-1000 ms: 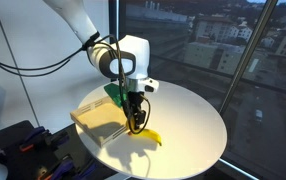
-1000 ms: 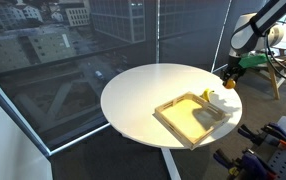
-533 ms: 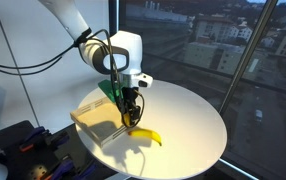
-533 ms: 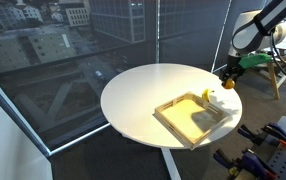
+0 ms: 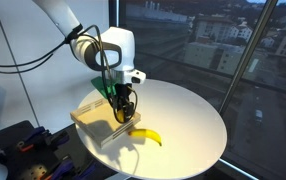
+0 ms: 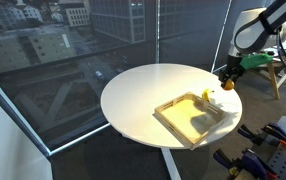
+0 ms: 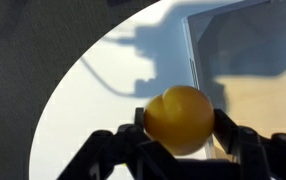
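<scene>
**Gripper carrying fruit, shifted from banana side to tray side**

Finding 1. The gripper (image 5: pixel 121 114) is closed partway on a round orange-yellow fruit (image 7: pixel 180 118). The wrist view shows a finger pressed against each flank, with no gap on either side. I cannot tell what kind of fruit it is.

Finding 2. The fruit sits between the fingers, clear of the bench (image 5: pixel 188 115). Its shadow falls on the surface beneath the gripper.

Finding 3. Change noted: a second ago the gripper hung almost directly over the banana (image 5: pixel 146 136), well above it. It now stands higher and off to one side. The banana lies flat on the bench, below the gripper and apart from it, on the side away from the tray (image 6: pixel 191 120). The banana itself lies where it lay.

Finding 4. The tray is now just beneath and ahead of the gripper. In the wrist view its corner and rim run immediately beyond the fruit.

Assessment. The grip has held through the shift, so I judge the hold secure. The fruit is being carried off the bench surface, nearer the tray than the banana. Nothing has been released.
</scene>
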Controlling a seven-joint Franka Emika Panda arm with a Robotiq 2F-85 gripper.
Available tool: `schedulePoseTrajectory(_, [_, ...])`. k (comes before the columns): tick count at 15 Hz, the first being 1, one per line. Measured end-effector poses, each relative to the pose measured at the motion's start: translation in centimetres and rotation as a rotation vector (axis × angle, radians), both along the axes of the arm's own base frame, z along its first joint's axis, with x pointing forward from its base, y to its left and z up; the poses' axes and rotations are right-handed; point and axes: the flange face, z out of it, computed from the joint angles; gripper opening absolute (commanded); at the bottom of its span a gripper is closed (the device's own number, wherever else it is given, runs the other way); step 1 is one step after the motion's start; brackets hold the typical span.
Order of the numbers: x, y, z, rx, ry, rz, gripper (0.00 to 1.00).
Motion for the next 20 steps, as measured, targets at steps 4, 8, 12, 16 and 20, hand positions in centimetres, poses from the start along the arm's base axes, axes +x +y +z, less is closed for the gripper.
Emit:
schedulePoseTrajectory(4, [-0.4,0.8,0.2,0.005,-0.002,0.012,0.43])
schedulePoseTrajectory(8, [-0.7,1.3,0.3,0.009,-0.001,0.017,0.43])
schedulePoseTrajectory(12, [-0.8,1.5,0.3,0.016,-0.004,0.011,0.68])
schedulePoseTrajectory(16, [-0.9,1.5,0.1,0.017,0.001,0.011,0.68])
schedulePoseTrajectory(20, [-0.9,1.5,0.1,0.017,0.001,0.011,0.68])
